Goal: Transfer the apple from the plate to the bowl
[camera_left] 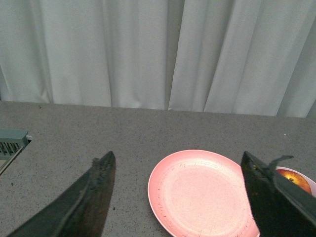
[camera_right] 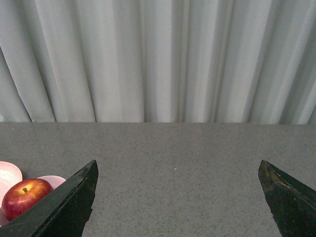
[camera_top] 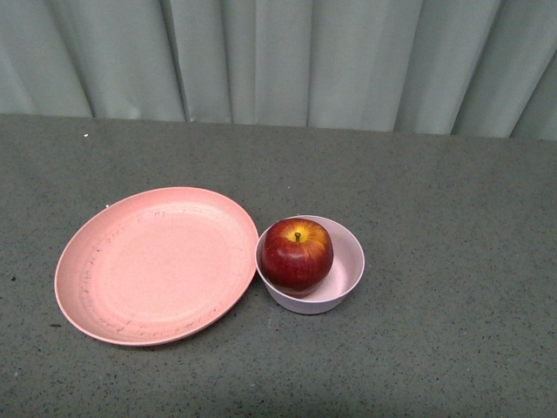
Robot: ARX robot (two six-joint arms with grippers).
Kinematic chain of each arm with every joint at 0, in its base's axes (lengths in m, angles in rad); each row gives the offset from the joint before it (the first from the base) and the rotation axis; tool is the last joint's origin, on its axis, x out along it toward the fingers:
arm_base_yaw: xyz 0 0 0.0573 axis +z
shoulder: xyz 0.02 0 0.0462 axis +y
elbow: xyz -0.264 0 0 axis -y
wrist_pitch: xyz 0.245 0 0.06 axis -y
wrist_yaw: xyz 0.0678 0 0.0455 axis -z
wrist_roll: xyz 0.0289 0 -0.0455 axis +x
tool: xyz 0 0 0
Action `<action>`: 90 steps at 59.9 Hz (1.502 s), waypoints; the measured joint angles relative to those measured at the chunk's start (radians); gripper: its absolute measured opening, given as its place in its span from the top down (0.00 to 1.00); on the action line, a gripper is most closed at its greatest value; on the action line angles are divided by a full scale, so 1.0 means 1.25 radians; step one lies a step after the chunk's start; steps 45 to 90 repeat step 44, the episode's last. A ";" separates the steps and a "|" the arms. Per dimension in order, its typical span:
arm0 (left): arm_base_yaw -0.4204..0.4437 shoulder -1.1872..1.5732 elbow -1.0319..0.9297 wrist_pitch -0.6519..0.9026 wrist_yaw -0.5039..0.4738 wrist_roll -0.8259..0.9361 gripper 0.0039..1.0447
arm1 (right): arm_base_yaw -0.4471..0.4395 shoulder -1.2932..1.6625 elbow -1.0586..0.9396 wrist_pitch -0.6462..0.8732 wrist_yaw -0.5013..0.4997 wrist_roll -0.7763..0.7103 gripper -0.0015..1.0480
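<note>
The dark red apple (camera_top: 297, 253) sits inside the small pale pink bowl (camera_top: 346, 270), stem up. The wide salmon-pink plate (camera_top: 157, 264) lies just left of the bowl, touching it, with nothing on it. Neither arm shows in the front view. In the left wrist view, my left gripper (camera_left: 177, 160) hangs open above the table with the plate (camera_left: 200, 192) between its fingers' lines of sight; the apple (camera_left: 297, 181) peeks out behind one finger. My right gripper (camera_right: 177, 168) is open over bare table, with the apple (camera_right: 24, 196) and bowl (camera_right: 55, 181) off to one side.
A grey speckled table (camera_top: 435, 174) stretches in all directions, backed by a pale pleated curtain (camera_top: 287, 61). A grey boxy object (camera_left: 11, 143) sits at the table's edge in the left wrist view.
</note>
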 joint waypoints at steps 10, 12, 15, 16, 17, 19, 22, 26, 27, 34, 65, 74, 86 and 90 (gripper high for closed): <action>0.000 0.000 0.000 0.000 0.000 0.002 0.05 | 0.000 0.000 0.000 0.000 0.000 0.000 0.09; 0.000 0.000 0.000 0.000 0.000 0.002 0.07 | 0.000 0.000 0.000 0.000 0.000 0.000 0.09; 0.000 0.000 0.000 0.000 0.000 0.002 0.06 | 0.000 0.000 0.000 0.000 0.000 0.000 0.09; 0.000 0.000 0.000 0.000 0.000 0.002 0.06 | 0.000 0.000 0.000 0.000 0.000 0.000 0.09; 0.000 0.000 0.000 0.000 0.000 0.002 0.06 | 0.000 0.000 0.000 0.000 0.000 0.000 0.09; 0.000 0.000 0.000 0.000 0.000 0.002 0.06 | 0.000 0.000 0.000 0.000 0.000 0.000 0.09; 0.000 0.000 0.000 0.000 0.000 0.002 0.06 | 0.000 0.000 0.000 0.000 0.000 0.000 0.09; 0.000 0.000 0.000 0.000 0.000 0.002 0.06 | 0.000 0.000 0.000 0.000 0.000 0.000 0.09; 0.000 0.000 0.000 0.000 0.000 0.002 0.06 | 0.000 0.000 0.000 0.000 0.000 0.000 0.09; 0.000 0.000 0.000 0.000 0.000 0.002 0.06 | 0.000 0.000 0.000 0.000 0.000 0.000 0.09; 0.000 0.000 0.000 0.000 0.000 0.002 0.06 | 0.000 0.000 0.000 0.000 0.000 0.000 0.09; 0.000 0.000 0.000 0.000 0.000 0.002 0.06 | 0.000 0.000 0.000 0.000 0.000 0.000 0.09; 0.000 0.000 0.000 0.000 0.000 0.002 0.06 | 0.000 0.000 0.000 0.000 0.000 0.000 0.09; 0.000 0.000 0.000 0.000 0.000 0.002 0.06 | 0.000 0.000 0.000 0.000 0.000 0.000 0.09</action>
